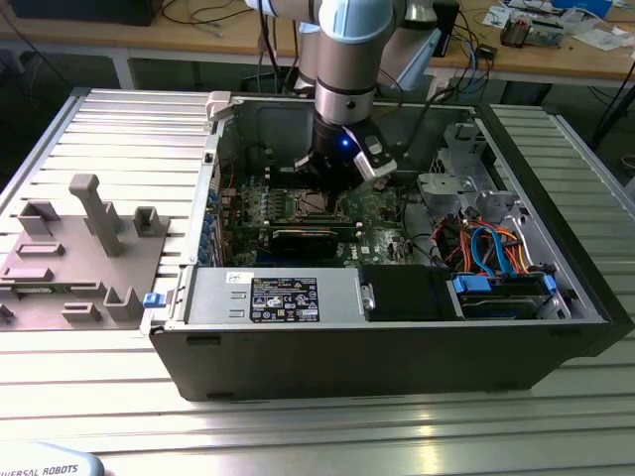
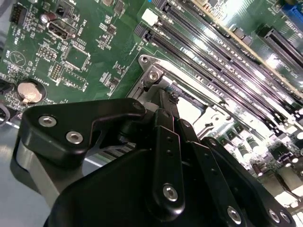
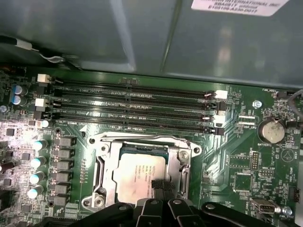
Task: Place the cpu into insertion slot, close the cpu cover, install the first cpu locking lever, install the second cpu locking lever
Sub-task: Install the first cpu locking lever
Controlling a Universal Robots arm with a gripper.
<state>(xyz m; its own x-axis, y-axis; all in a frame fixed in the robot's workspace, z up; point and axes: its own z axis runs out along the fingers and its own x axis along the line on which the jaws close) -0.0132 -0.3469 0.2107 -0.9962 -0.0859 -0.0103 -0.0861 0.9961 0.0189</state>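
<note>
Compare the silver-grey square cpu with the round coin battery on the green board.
The silver-grey square cpu is flat-sided and square; the round silver coin battery is a disc. The cpu sits inside the shiny metal socket frame, with the black gripper right at it; the battery sits apart in a black holder. Both are metallic and lie flat on the green board.

Printed label [image 1: 284, 298] on power supply [image 1: 210, 297], white lettering on circuit board [image 3: 236, 158]: not readable.

A ribbed grey metal table [image 1: 298, 426] in front, wooden benches [image 1: 198, 40] strewn with cables [image 1: 213, 15] behind.
</note>
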